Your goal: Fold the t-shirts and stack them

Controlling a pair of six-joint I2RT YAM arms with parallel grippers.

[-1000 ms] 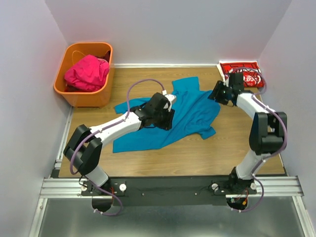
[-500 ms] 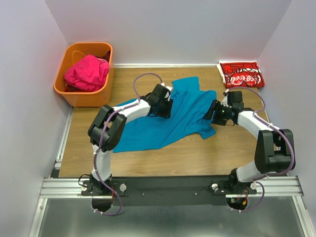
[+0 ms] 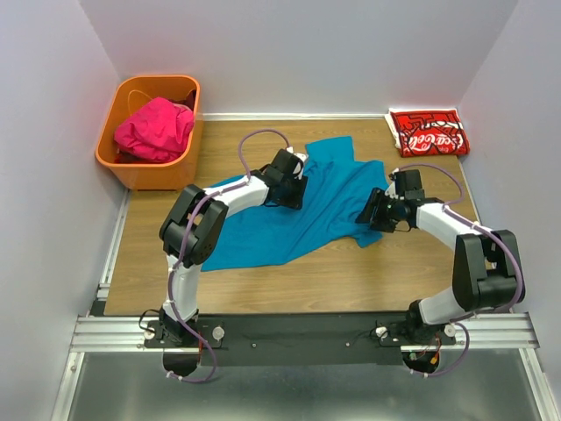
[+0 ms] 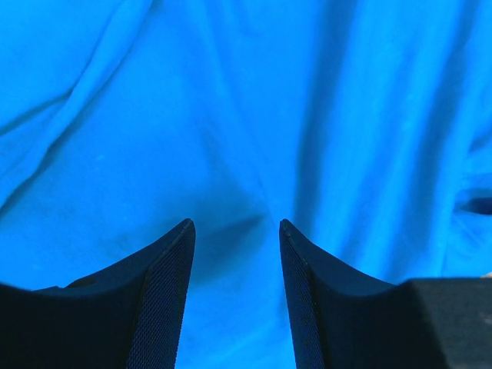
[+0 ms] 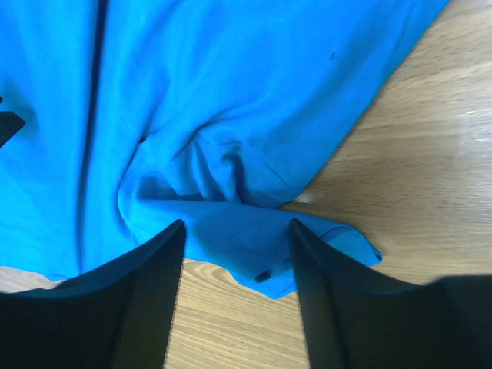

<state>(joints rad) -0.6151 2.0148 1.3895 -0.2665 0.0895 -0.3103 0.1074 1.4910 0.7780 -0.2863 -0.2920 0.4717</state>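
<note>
Top external view: teal shirt (image 3: 324,197) is lying spread out and rumpled across the middle of the desk (image 3: 351,276), not folded. Red shirt (image 3: 429,133) with white script is lying folded flat in the far right corner, well apart from the teal one. Pink shirt (image 3: 156,129) is sitting bunched up inside the orange basket (image 3: 149,174) at the far left corner.

Left tool (image 3: 294,189) is reaching over the upper left part of the teal shirt, pointing down at the cloth. Left wrist view: its fingers (image 4: 165,269) are standing apart with nothing clamped. Wrinkled teal cloth is filling the whole frame, including the gap between the tips. Can't tell whether the tips are touching the cloth.

Right tool (image 3: 368,213) is sitting at the right edge of the teal shirt, near its lower right corner. Right wrist view: the right fingers (image 5: 146,292) are also standing apart. They are straddling a bunched fold where the shirt's edge is meeting bare wood. The fold is lying between the two fingers, not pinched. A small flap of cloth is poking out onto the wood just beside the right-hand finger.
</note>
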